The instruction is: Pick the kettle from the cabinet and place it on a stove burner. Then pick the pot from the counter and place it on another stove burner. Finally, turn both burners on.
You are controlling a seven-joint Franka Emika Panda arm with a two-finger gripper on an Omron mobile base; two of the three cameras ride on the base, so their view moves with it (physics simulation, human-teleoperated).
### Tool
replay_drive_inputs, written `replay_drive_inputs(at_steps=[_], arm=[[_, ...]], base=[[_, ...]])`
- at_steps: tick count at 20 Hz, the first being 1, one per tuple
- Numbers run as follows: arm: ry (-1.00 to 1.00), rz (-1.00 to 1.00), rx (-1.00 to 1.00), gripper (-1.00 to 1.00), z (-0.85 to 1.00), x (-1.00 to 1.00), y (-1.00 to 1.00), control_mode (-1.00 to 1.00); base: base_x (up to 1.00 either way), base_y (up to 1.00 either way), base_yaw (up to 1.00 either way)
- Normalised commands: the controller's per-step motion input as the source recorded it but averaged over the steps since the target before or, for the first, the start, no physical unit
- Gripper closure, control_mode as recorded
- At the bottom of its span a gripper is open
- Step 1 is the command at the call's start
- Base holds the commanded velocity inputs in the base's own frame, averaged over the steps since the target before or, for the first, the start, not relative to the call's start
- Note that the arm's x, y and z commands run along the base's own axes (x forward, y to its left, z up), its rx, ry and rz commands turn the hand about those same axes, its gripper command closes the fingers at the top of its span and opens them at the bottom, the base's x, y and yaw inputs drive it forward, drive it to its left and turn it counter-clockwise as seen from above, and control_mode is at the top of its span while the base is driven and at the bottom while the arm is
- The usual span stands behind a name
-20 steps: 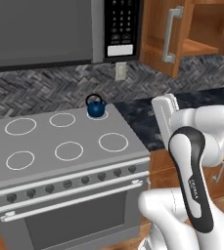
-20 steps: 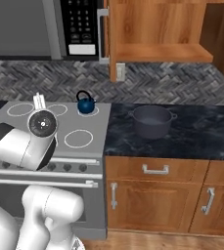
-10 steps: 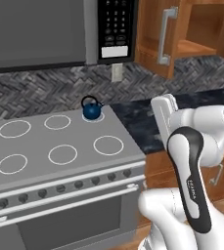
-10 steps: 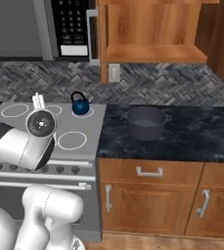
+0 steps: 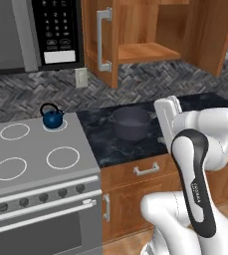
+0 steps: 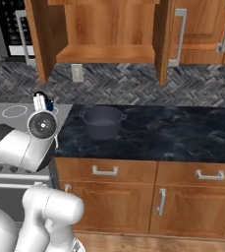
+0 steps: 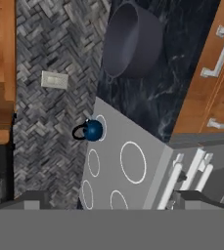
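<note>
The small dark-blue kettle [image 5: 52, 119] stands on the small back-right stove burner [image 5: 56, 125] of the grey cooktop; it also shows as the kettle [image 7: 92, 130] in the rolled hand view. The dark-grey pot [image 5: 130, 122] sits on the black marble counter [image 5: 110, 144], to the right of the stove, also seen as the pot [image 6: 103, 122] and pot [image 7: 133, 39]. The wooden cabinet [image 5: 140, 52] hangs above with its door open and a bare shelf. My gripper [image 7: 113, 199] is open and holds nothing, well back from the kettle and the pot.
A larger burner ring [image 5: 63, 157] lies in front of the kettle and two more rings to its left. Knobs [image 5: 41, 197] line the stove front. A microwave [image 5: 36, 30] hangs left of the cabinet. An outlet [image 5: 80, 77] is on the backsplash. Drawers [image 6: 104, 171] sit under the counter.
The whole picture has slid left, so the cameras moved right with the base. The pot and the open cabinet now sit near the middle. The folded arm and open gripper look unchanged.
</note>
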Motion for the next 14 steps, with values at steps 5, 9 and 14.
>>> replay_drive_inputs(at_steps=[5, 9, 14], arm=[[0.00, 0.00, 0.00, -1.00, 0.00, 0.00, 0.00, 1.00], [0.00, 0.00, 0.00, -1.00, 0.00, 0.00, 0.00, 1.00], [0.00, 0.00, 0.00, -1.00, 0.00, 0.00, 0.00, 1.00]], base=[[0.01, -0.68, 0.00], [0.41, -0.34, 0.00], [0.65, -0.13, 0.01]])
